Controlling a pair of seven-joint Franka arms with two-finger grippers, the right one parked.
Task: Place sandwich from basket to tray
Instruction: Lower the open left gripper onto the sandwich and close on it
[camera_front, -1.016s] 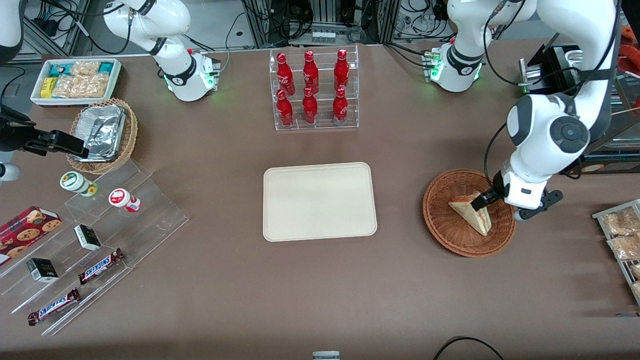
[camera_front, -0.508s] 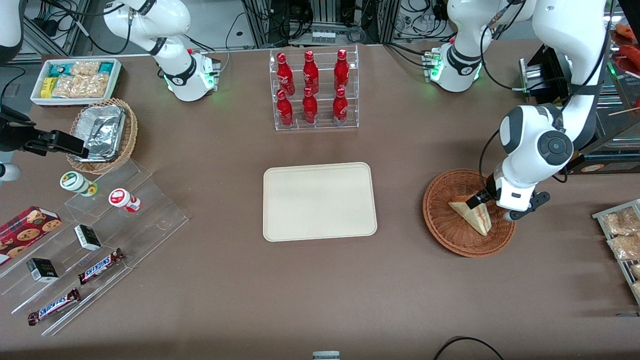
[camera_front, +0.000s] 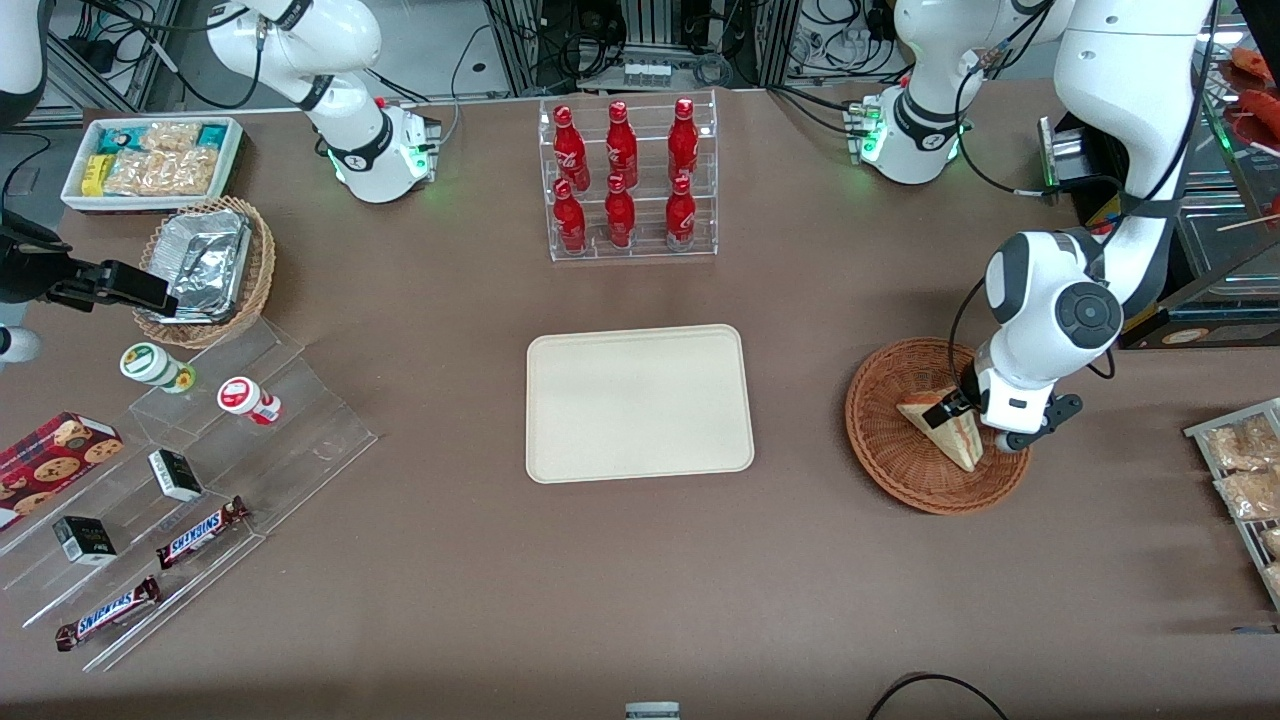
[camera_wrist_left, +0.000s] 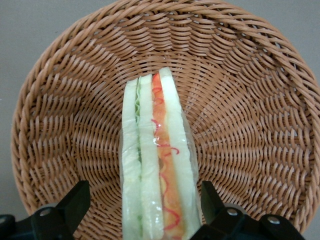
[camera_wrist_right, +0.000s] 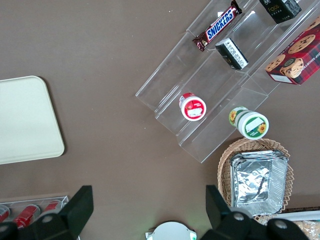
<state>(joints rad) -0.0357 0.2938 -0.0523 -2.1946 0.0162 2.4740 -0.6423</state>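
Wicker basket (camera_wrist_left: 240, 100), sandwich (camera_wrist_left: 157, 165) end cut off, gripper (camera_wrist_left: 142, 210) fingers (camera_wrist_left: 75, 202) seemingly astride

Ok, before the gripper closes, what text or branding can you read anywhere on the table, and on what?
"SNICKERS": two candy bars on the clear stepped stand.
Script logo on the red bottles: too small to read.
Cookie box, black boxes and round tubs: print unreadable.
Sandwich, basket and tray: no text.
The gripper is open, straddling the sandwich.
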